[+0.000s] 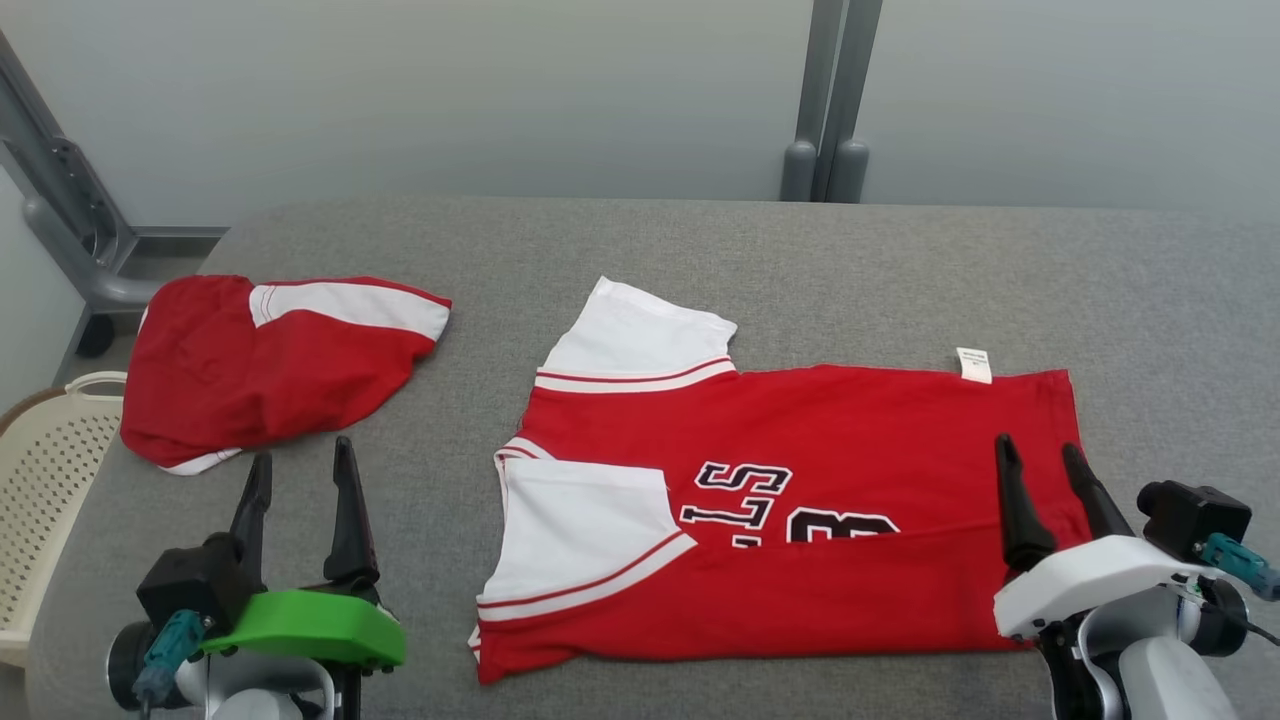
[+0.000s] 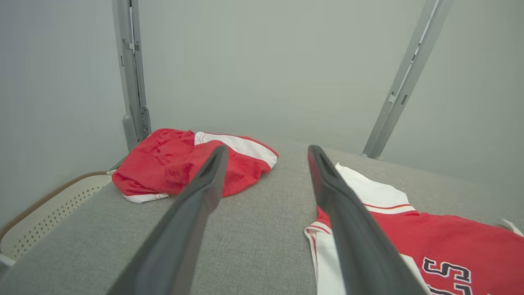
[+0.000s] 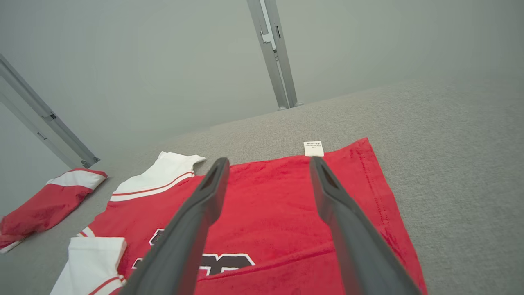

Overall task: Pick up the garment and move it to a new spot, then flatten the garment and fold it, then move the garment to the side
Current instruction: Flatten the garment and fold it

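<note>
A red garment [image 1: 850,440] with white sleeves and black lettering lies spread flat on the grey table [image 1: 700,260]. Its near long edge is folded up over the lettering. The same garment [image 3: 278,196] fills the middle of the right wrist view, a white tag on its far edge. My right gripper [image 1: 1040,452] hovers open over the garment's right end, nothing between its fingers. My left gripper [image 1: 300,470] stands open left of the garment, over bare table. In the left wrist view the garment [image 2: 450,241] lies lower right of my left gripper [image 2: 266,153].
A second red and white garment [image 1: 260,365] lies folded at the table's left end, also seen as a red bundle [image 2: 184,164]. A cream perforated basket [image 1: 50,470] sits off the left edge. Grey frame posts [image 1: 830,100] stand behind the table.
</note>
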Robot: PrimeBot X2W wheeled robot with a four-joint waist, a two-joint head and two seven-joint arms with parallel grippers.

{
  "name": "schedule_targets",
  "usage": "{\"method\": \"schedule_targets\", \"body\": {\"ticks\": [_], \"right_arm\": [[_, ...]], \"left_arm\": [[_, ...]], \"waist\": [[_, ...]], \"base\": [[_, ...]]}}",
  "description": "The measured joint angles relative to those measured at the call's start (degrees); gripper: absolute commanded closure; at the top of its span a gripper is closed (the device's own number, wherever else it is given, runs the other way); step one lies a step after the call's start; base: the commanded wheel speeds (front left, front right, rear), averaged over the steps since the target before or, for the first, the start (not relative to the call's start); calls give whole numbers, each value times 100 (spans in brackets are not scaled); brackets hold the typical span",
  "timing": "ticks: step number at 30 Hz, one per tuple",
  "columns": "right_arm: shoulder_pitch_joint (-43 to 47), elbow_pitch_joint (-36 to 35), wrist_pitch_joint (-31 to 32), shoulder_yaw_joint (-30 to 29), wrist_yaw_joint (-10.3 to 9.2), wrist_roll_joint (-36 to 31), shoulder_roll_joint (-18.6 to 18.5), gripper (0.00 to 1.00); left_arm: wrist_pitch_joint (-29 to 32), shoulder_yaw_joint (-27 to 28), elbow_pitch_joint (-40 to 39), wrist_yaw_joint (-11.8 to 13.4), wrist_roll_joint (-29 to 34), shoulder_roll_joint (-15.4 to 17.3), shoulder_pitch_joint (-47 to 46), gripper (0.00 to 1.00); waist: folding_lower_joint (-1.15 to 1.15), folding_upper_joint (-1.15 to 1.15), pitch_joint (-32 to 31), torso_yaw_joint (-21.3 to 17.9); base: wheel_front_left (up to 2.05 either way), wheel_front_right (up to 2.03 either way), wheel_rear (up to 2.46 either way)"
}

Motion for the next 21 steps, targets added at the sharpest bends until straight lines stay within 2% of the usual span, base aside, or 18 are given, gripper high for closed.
{"method": "schedule_targets", "body": {"ticks": [6,11,16,21], "right_arm": [[-79,234,-255,471,0,241,-8,0],[-46,278,-361,811,0,-8,-7,0],[87,243,-376,921,0,-403,-5,0],[239,137,-402,893,0,-687,-5,0]], "left_arm": [[-8,391,-414,-572,470,-222,273,0],[-15,438,-190,-1002,699,-234,489,0],[-15,350,175,-1169,878,-218,636,0],[-15,259,467,-1162,993,-177,739,0]], "waist": [[0,0,-88,-12],[0,0,-132,-21],[0,0,-177,-46],[0,0,-234,-94]], "base": [[0,0,0],[0,0,0],[0,0,0],[0,0,0]]}}
